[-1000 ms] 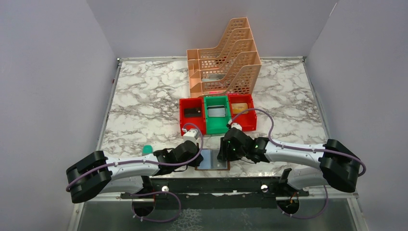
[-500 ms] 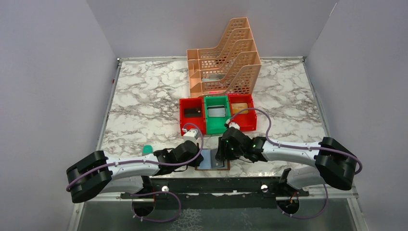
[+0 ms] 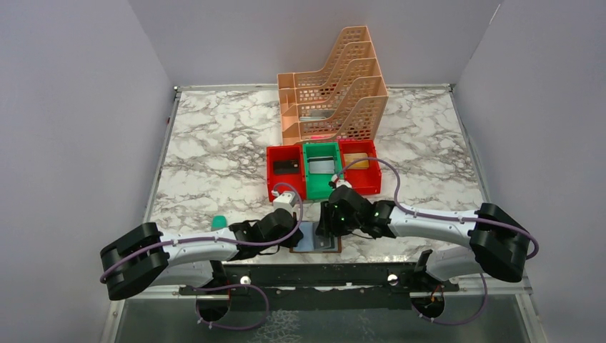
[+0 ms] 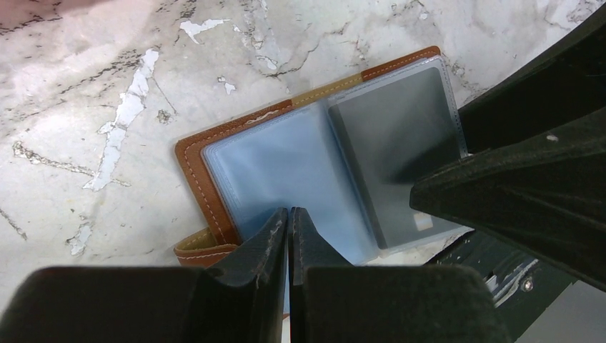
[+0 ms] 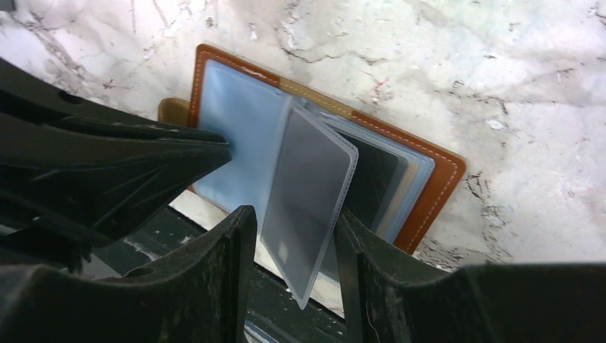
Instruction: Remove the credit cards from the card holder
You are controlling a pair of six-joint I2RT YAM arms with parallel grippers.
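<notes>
Step in hand: getting at a card, none out yet. Card holder (image 4: 286,164) lies open flat on the table (image 3: 214,157), bottom centre of the top view, right at the table's near edge between both arms.

Left tool (image 4: 288,221) is closed, nothing held, with its tips pressed down on the holder's left blue pocket, apparently pinning it.

Right tool (image 5: 293,216) stands about half open. One clear plastic leaf (image 5: 307,186) is tilted up off the stack and sits between its two fingers. No firm pinch shows, so it looks more propped than gripped.

Holder look: brown leather cover with pale stitching, snap tab at lower left of the left wrist view, several see-through grey-blue leaves inside. A grey card (image 4: 396,150) seems to sit in the right-hand leaf, though it can't be told whether more are behind it.

Next move, as a judgement: the right tool needs to close on the card's edge rather than on the floppy plastic and slide it out along the pocket opening, while the left tool holds the holder down. Risks are grabbing plastic and card together, or dragging the holder off the table edge.
</notes>
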